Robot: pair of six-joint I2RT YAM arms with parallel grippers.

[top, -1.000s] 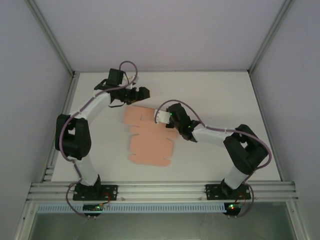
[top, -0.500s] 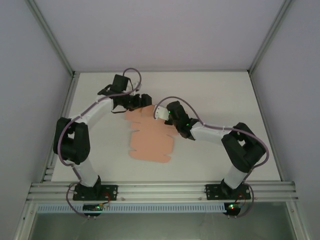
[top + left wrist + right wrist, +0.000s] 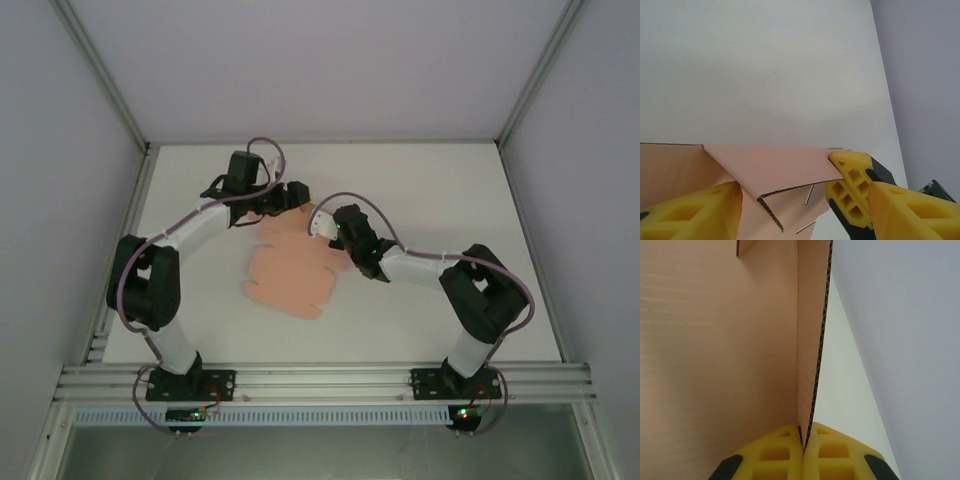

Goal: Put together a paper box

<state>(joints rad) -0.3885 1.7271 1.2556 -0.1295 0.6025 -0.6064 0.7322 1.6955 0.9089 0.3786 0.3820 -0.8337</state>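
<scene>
at the right jaws: pressed fully together on a raised flap of the paper box (image 3: 290,275), the yellow pads (image 3: 775,455) meeting on its corrugated edge, likely to keep that wall upright.
at the left jaws: spread wide just beside the right jaws, straddling a folded flap; one pad (image 3: 850,180) touches its edge, probably to push it over.
outward from both: salmon-pink sheet, mostly flat on the white surface (image 3: 430,180), far end lifted, not yet a box.

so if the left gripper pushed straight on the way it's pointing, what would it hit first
The folded flap of the salmon-pink cardboard box sheet, which sits right between the open jaws of the left gripper. Past the flap there is bare white table, though depth is hard to judge.
</scene>
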